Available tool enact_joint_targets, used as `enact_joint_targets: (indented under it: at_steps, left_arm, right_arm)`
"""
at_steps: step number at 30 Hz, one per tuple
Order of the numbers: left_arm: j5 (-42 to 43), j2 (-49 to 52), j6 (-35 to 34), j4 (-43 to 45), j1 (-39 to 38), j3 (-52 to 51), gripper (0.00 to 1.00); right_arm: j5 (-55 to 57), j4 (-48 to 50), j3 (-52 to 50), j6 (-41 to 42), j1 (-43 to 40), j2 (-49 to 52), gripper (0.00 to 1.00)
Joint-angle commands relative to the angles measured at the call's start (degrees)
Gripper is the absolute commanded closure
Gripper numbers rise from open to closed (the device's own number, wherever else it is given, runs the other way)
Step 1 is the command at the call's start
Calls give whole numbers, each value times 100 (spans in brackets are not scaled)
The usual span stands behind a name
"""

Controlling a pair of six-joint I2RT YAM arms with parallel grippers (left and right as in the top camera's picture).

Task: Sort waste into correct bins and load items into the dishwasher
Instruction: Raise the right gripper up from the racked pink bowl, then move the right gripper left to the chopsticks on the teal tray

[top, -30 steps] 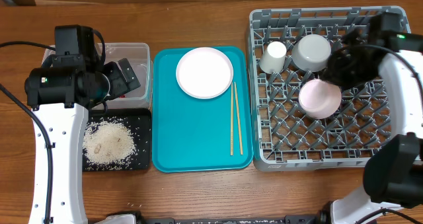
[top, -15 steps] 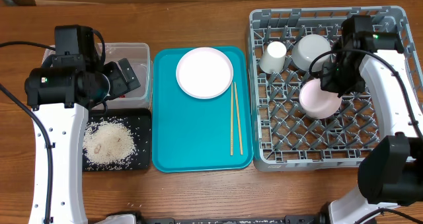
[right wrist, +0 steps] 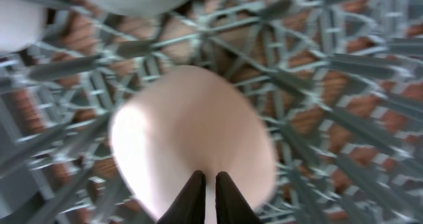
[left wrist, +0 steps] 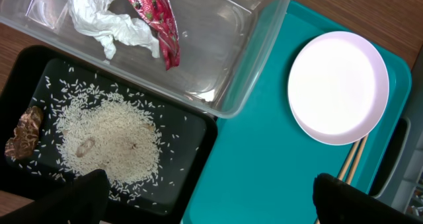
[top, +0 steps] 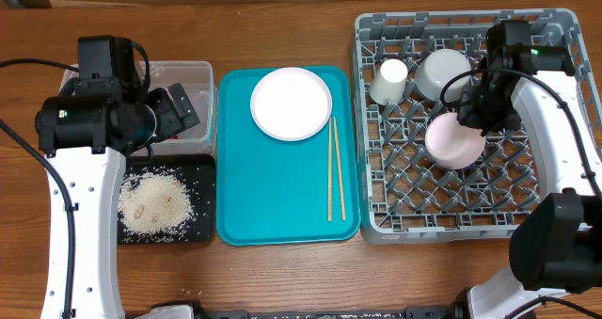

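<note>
Right gripper points straight down over the pink bowl. Its fingers are almost pressed together with only a slit between them, and whether they nip the bowl cannot be told. That bowl sits mid-frame in the dish rack, below the white bowl and the cup. Overhead, the right arm bends in from the frame's right edge. Chopsticks lie on the teal tray, long axis top to bottom, just below-right of the plate. Left gripper hangs spread wide. Only its wrist view shows the tissue and the red wrapper, slanting down-right, in the clear tub. Rice lies heaped in the middle of the black tray.
</note>
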Motion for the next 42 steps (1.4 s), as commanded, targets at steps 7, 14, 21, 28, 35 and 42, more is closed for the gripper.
enact_joint_targets:
  at_steps: [7, 14, 21, 28, 35, 42]
  left_arm:
    - [-74, -9, -17, 7, 22, 50, 0]
    - [-76, -9, -17, 7, 22, 50, 0]
    - [-76, -9, -17, 7, 22, 50, 0]
    - [-74, -9, -17, 7, 22, 50, 0]
    - [-74, -9, -17, 7, 22, 50, 0]
    - [-74, -9, -17, 7, 22, 50, 0]
  right_arm:
    - [-1263, -55, 66, -103, -9, -20, 91]
    - [-160, -302, -245, -57, -11, -20, 91]
    - [833, -262, -186, 376, -13, -20, 91]
    - [-835, -341, 358, 374, 98, -20, 76]
    - [-3248, -232, 376, 442, 667, -20, 71]
    - [-2706, 114, 374, 901, 2234, -20, 67]
